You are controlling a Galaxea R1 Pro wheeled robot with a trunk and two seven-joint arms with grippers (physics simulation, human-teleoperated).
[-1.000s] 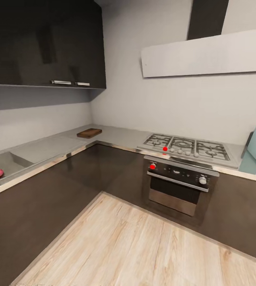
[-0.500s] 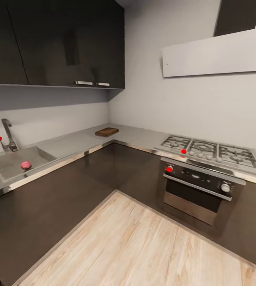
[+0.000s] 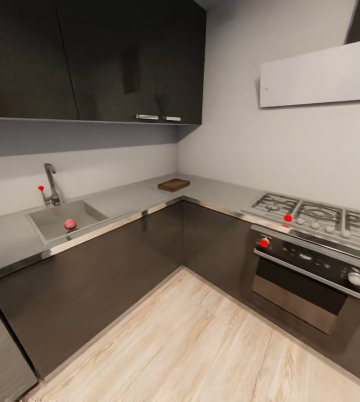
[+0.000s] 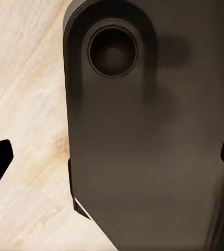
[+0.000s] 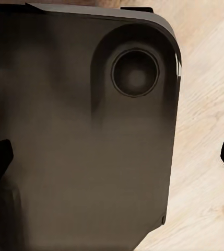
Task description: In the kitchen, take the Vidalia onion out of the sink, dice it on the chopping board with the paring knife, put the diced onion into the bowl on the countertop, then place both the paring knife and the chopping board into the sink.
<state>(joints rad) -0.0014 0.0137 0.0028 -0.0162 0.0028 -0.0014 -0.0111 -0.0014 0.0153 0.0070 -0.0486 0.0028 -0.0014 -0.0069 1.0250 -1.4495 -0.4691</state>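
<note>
From your head view, far left: the grey countertop (image 3: 1, 243) runs along the wall over dark cabinets (image 3: 90, 279). Set into it, the sink (image 3: 54, 220), with the chrome tap (image 3: 50, 184) at its back edge. The reddish onion (image 3: 70, 224) lies inside the basin, near its front. Drainboard just beside the sink. Further along, in the corner, the chopping board (image 3: 174, 185) lies flat on the countertop, well apart from the sink. Right of that, the hob (image 3: 314, 215) and the oven (image 3: 308, 273) below it. Pale wood floor (image 3: 191, 346) in front.

Your left gripper (image 4: 112, 162): fingertips at the frame edges, spread wide, holding nothing, dark robot body beneath. Your right gripper (image 5: 112, 157): likewise wide apart, empty-handed.
</note>
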